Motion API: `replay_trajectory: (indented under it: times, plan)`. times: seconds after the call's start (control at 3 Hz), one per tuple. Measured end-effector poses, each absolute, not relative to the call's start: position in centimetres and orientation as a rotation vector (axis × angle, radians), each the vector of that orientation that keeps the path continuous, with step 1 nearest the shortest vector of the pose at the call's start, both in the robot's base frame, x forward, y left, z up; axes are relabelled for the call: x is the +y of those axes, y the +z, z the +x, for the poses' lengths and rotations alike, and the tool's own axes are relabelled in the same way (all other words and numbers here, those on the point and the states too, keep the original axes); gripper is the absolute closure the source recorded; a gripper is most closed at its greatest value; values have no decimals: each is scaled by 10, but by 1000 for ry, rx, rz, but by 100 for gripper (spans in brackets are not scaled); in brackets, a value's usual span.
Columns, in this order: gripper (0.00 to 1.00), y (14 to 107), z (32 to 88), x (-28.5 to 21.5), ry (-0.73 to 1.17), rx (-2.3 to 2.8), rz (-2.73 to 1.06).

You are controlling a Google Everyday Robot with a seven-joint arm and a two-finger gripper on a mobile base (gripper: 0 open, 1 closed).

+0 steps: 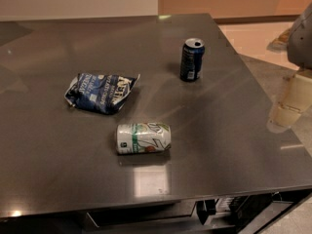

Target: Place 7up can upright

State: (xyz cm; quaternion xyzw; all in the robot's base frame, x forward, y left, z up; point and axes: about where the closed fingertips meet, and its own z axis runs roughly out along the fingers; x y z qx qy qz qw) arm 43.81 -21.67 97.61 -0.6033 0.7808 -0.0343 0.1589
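In the camera view, some dark fittings [210, 210] are seen nearest the camera, tucked under the front edge of the grey table [234, 150]. The gripper [286, 108] is seen at the right border of the view, as pale cream segments hanging below a grey arm casing [303, 35], just past the table's right edge. Nothing is seen in its grasp, and how far it is open cannot be told. The 7up can [144, 138] is found lying on its side on the table top, its long axis running across the view. It lies well apart from the gripper, far over toward the left of the view and a little nearer the camera. No contact between the two is shown. A dark blue soda can [192, 60] is seen standing upright, farther from the camera than the gripper and to the view's left of it, closer to it than the 7up can is. A crumpled blue and white snack bag [100, 92] is seen lying flat, farthest from the gripper, beyond the 7up can toward the left of the view.
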Motion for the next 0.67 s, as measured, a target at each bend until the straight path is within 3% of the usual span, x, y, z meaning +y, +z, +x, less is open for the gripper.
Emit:
replay_trajectory:
  times: [0.67]
  plan:
    - [0, 976, 440, -200, -86, 2204, -1793]
